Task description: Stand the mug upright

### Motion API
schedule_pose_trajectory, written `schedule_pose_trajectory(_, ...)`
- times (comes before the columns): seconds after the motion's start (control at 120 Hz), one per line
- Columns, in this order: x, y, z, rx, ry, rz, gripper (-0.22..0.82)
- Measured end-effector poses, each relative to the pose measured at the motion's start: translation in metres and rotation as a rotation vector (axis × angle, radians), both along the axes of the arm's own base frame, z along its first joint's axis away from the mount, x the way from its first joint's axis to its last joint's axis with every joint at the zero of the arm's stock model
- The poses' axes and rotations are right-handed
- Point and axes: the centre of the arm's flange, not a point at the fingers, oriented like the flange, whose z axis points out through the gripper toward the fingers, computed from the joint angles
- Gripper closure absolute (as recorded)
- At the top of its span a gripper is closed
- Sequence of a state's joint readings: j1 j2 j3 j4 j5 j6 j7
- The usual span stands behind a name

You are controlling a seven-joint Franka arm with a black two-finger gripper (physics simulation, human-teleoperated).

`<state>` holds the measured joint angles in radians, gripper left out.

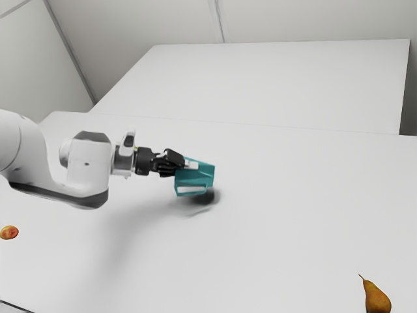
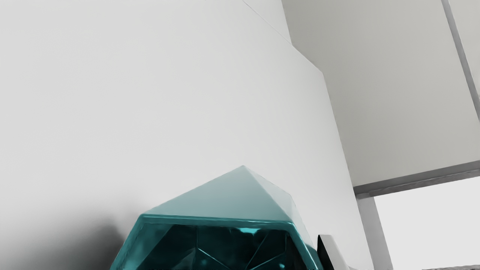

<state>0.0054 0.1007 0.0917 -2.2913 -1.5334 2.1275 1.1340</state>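
Note:
The teal faceted mug (image 1: 203,173) is tipped on its side above the table, its handle hanging low and its base facing the exterior view's right. At the mug's mouth end is my gripper (image 1: 184,164), one pale fingertip against its wall and the mug held up in its grasp. In the wrist view the mug (image 2: 217,204) turns its dark open mouth toward my hand. One finger (image 2: 332,251) stands outside the rim there; the other fingertip is hidden.
On the white table (image 1: 280,215), a pear (image 1: 376,298) stands at the exterior view's lower right, and a reddish-yellow fruit (image 1: 9,232) lies at its left edge. A dark shadow falls under the mug.

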Motion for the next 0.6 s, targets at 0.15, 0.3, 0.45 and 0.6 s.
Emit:
schedule_pose_trajectory(0.15, 0.001, 0.001, 0.030, 0.080, -0.048, -0.071, 0.78)
schedule_pose_trajectory(0.3, 0.010, 0.006, 0.069, 0.242, -0.086, -0.191, 0.78)
schedule_pose_trajectory(0.45, 0.013, 0.012, 0.091, 0.415, -0.052, -0.294, 0.78)
schedule_pose_trajectory(0.6, 0.008, 0.017, 0.105, 0.575, 0.009, -0.356, 0.78)
